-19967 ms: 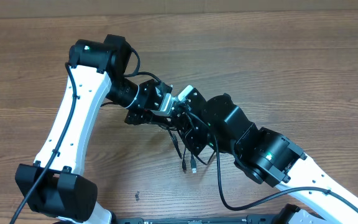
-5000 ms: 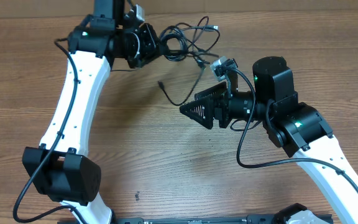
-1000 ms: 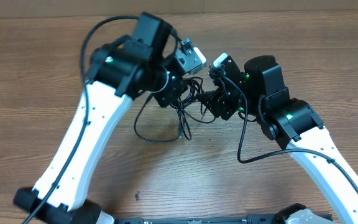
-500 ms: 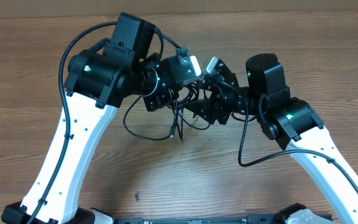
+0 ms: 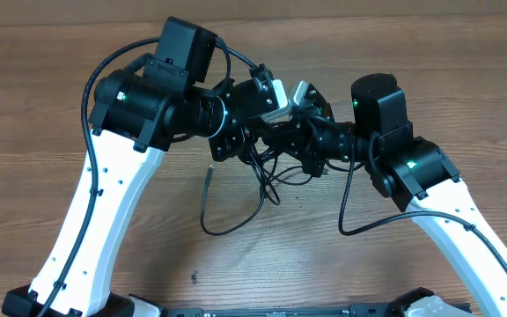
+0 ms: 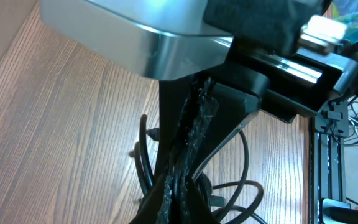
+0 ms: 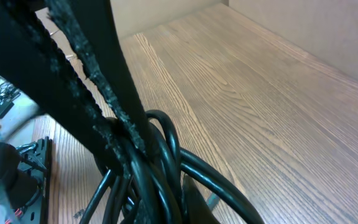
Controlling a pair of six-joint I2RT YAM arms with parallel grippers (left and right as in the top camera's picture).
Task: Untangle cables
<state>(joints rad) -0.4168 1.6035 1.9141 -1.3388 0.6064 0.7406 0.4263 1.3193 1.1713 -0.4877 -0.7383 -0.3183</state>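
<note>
Cables (image 5: 267,176) bunch between left pincer (image 6: 176,180) and right pincer (image 7: 129,158); overhead shows a loop hanging above the table (image 5: 412,70). Only wrist views show both clenched on strands.

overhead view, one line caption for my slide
Left claw and right claw both shut on one tangled bundle of thin black cables above a brown wooden table

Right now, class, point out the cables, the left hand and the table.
cables (image 7: 160,155): right wrist view, on the bunched black loops.
left hand (image 6: 178,180): left wrist view, where the closed fingertips meet.
table (image 5: 429,62): overhead view, on bare wood at the upper right.
</note>
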